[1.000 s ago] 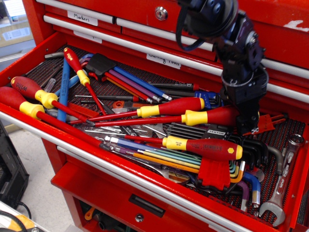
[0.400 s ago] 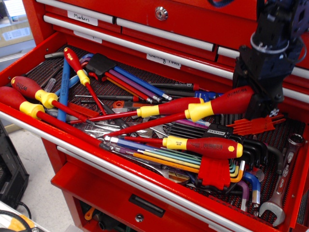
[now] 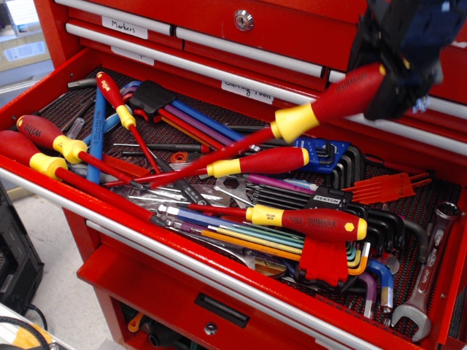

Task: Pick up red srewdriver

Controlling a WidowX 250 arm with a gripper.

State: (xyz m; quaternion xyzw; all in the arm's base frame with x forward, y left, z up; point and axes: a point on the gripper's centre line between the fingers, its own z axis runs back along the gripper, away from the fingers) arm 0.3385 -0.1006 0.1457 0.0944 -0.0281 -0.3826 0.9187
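The red srewdriver [image 3: 343, 95] has a fat glossy red handle and a yellow collar. It hangs tilted above the open drawer, butt end up at the right. Its thin red shaft slopes down-left, and the tip is still low among the tools near the drawer's middle. My gripper [image 3: 390, 87] is dark and motion-blurred at the top right. It is shut on the butt end of the handle and hides that end.
The red tool drawer [image 3: 219, 266] is packed with tools. They include a slimmer red screwdriver [image 3: 255, 161], a lettered one with a yellow cap [image 3: 314, 222], more screwdrivers at left [image 3: 44, 135], hex keys [image 3: 379, 226] and a wrench [image 3: 427, 273]. Closed drawers [image 3: 241, 29] stand behind.
The gripper has risen almost straight up with the red srewdriver. The handle has left the tool pile and the screwdriver now tilts steeply.
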